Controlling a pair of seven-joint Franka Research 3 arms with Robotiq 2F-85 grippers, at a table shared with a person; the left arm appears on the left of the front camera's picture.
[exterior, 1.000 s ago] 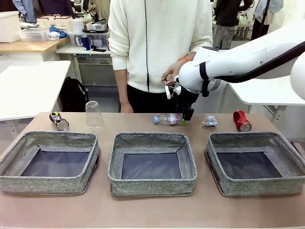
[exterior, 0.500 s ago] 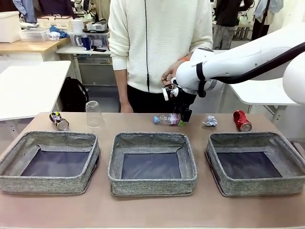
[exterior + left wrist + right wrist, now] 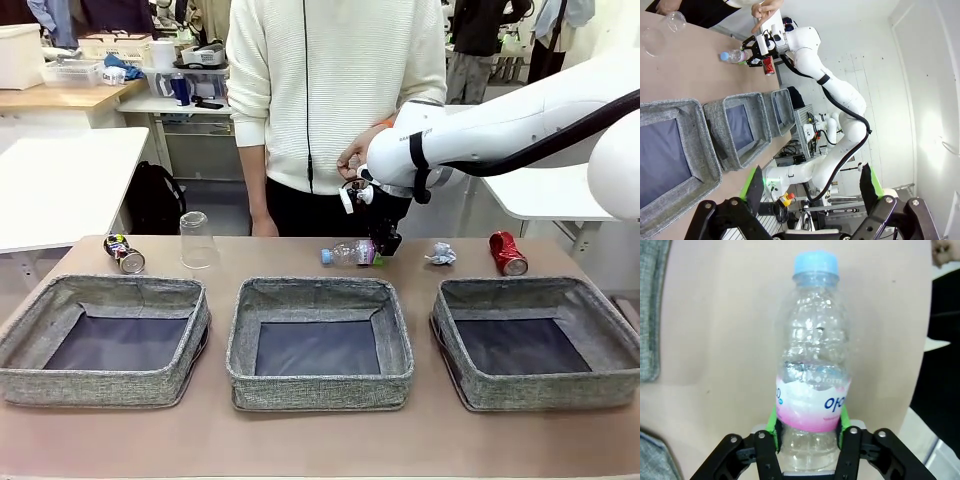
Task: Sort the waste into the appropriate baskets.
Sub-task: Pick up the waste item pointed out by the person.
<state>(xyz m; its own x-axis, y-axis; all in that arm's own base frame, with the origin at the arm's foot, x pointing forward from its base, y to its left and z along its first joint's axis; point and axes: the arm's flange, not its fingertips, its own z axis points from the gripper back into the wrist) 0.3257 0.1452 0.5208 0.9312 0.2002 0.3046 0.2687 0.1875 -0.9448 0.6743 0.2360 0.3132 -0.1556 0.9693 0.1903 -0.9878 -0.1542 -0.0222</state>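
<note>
A clear plastic bottle [image 3: 343, 253] with a pink label and blue cap lies on the table behind the middle basket [image 3: 315, 290]. My right gripper [image 3: 378, 250] is down at its base end. In the right wrist view the green pads [image 3: 774, 422] press both sides of the bottle [image 3: 812, 365] at the label, so my right gripper [image 3: 808, 427] is shut on it. My left gripper [image 3: 812, 187] hangs open and holds nothing. An upturned clear cup [image 3: 196, 240] and a dark can [image 3: 125, 254] sit at the back left. A paper ball [image 3: 441, 254] and a red can [image 3: 507, 252] sit at the back right.
Three grey woven baskets stand in a row, with the left basket [image 3: 100, 290] and right basket [image 3: 530, 288] flanking the middle one. A person in a white sweater stands at the far edge, a hand [image 3: 352, 155] raised close behind my right arm.
My right gripper has moved down a little and its fingers have closed in on the bottle. The bottle has slid slightly left. The left gripper stays open.
</note>
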